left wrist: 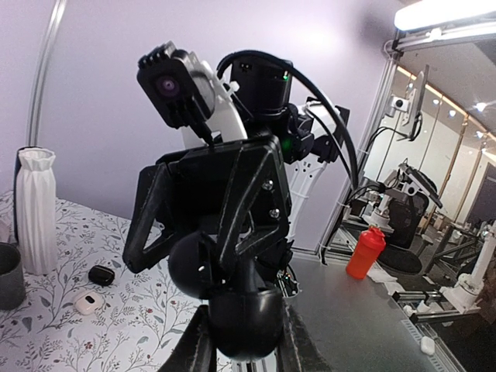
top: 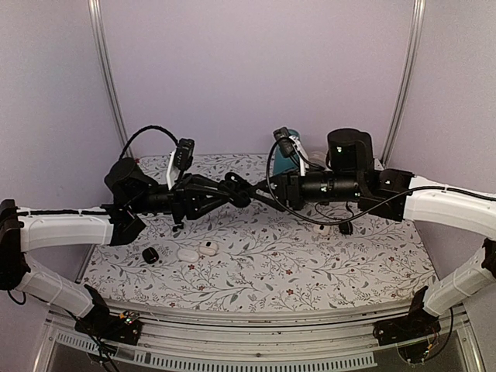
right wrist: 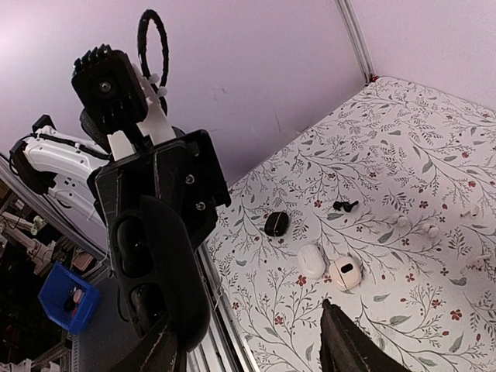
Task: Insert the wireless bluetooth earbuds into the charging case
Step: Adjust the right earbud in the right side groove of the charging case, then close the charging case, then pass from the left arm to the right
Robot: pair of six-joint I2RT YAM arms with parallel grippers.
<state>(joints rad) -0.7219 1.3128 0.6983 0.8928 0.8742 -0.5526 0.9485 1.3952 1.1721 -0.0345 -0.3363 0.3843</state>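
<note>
My left gripper (top: 229, 188) is shut on an open black charging case (left wrist: 244, 319), held high over the table's middle; its lid (left wrist: 192, 267) stands up behind. In the right wrist view the case (right wrist: 159, 271) shows two dark hollows, and I cannot tell what is in them. My right gripper (top: 263, 196) faces the case, open and empty, with its fingers spread partway (right wrist: 252, 350) and the case beside its left finger. A tiny black pair of earbuds (right wrist: 345, 205) lies on the flowered table, far from both grippers.
A closed black oval case (right wrist: 277, 223), a white case (right wrist: 311, 260) and a pale case with a dark oval (right wrist: 346, 273) lie front left. Small white buds (right wrist: 430, 230) are scattered nearby. A white ribbed vase (left wrist: 36, 209), a grey cup (left wrist: 8, 275), another black case (left wrist: 101, 273) and another white case (left wrist: 86, 302) sit on the right.
</note>
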